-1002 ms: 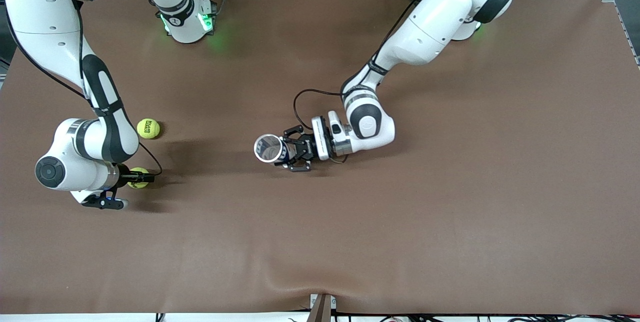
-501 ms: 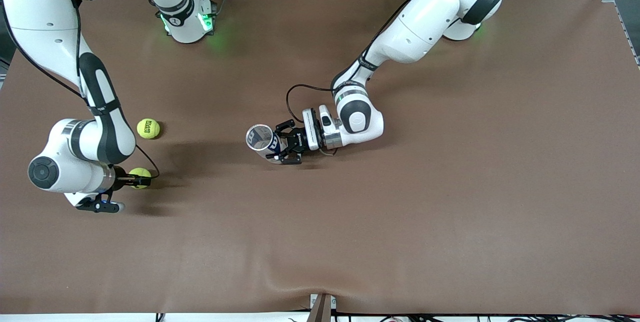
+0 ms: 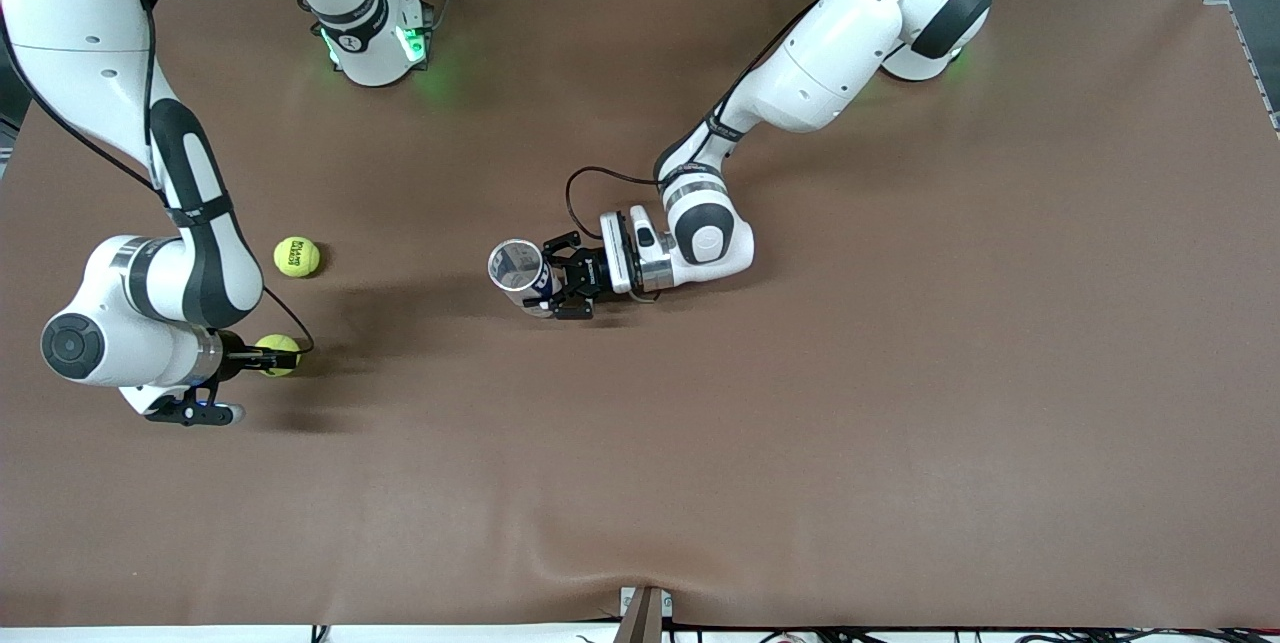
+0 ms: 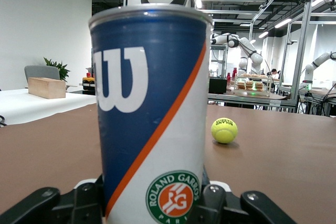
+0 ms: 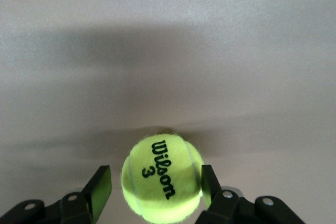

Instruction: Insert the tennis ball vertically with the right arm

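A yellow tennis ball [image 3: 282, 343] lies on the brown table near the right arm's end; the right wrist view shows it as a Wilson 3 ball [image 5: 163, 182]. My right gripper [image 3: 272, 356] is low at the table and open, its slim fingers [image 5: 103, 186] on either side of the ball, one close against it and the other with a gap. My left gripper [image 3: 560, 283] is shut on a blue and white tennis ball can [image 3: 515, 265] near the table's middle. The can [image 4: 149, 93] stands upright with its top open.
A second tennis ball [image 3: 297, 256] lies on the table farther from the front camera than the first; it also shows in the left wrist view [image 4: 224, 130]. The right arm's base [image 3: 370, 38] stands at the table's back edge.
The left gripper has carried the can a little toward the right arm's end of the table. The right arm's elbow has shifted outward; the ball between its fingers has stayed put.
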Controlling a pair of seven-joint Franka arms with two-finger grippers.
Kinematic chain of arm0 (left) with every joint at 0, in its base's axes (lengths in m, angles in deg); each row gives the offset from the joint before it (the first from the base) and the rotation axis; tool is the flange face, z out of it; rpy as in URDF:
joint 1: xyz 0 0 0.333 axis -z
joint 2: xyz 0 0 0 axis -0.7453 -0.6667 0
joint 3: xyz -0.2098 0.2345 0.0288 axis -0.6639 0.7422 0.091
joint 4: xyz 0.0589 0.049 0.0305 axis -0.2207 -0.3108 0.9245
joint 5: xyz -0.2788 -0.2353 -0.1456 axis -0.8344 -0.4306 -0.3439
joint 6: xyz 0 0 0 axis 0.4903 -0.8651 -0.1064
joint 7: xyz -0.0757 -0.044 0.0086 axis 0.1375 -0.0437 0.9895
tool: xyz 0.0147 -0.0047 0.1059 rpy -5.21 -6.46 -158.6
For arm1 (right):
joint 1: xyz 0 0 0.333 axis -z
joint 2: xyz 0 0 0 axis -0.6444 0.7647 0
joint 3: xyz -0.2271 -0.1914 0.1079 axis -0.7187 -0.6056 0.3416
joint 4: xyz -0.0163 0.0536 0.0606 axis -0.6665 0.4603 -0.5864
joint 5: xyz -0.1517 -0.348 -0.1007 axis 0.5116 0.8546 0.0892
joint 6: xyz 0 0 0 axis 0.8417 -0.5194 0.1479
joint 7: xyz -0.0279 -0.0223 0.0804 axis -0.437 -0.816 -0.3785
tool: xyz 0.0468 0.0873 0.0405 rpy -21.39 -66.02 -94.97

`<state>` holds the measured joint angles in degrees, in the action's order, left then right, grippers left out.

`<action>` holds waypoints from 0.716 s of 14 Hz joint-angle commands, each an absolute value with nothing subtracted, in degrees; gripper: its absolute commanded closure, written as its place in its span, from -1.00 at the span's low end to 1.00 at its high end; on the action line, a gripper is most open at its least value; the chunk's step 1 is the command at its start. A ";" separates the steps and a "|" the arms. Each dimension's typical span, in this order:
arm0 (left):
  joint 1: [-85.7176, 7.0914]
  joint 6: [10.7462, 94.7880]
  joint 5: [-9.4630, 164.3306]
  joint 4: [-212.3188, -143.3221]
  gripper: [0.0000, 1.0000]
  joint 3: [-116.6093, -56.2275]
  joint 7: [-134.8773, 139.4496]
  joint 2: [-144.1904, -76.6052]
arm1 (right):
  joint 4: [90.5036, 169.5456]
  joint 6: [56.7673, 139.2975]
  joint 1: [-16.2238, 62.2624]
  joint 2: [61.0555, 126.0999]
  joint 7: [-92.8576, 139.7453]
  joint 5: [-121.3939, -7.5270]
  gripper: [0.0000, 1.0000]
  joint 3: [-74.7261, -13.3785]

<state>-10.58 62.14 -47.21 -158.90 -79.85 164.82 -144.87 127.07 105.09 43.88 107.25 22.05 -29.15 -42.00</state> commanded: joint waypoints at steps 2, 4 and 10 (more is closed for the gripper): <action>-9.87 60.41 -50.07 -157.39 -0.20 -79.52 169.40 -146.48 | 128.38 105.19 44.86 107.64 23.25 -30.87 -0.56 -41.50; -9.87 59.44 -49.98 -157.47 -0.20 -79.43 169.57 -146.74 | 128.56 105.28 45.04 107.82 23.25 -30.87 -0.55 -41.50; -9.87 59.18 -49.98 -157.47 -0.21 -79.43 169.93 -147.62 | 128.47 104.93 44.86 107.47 23.16 -30.87 -0.14 -41.42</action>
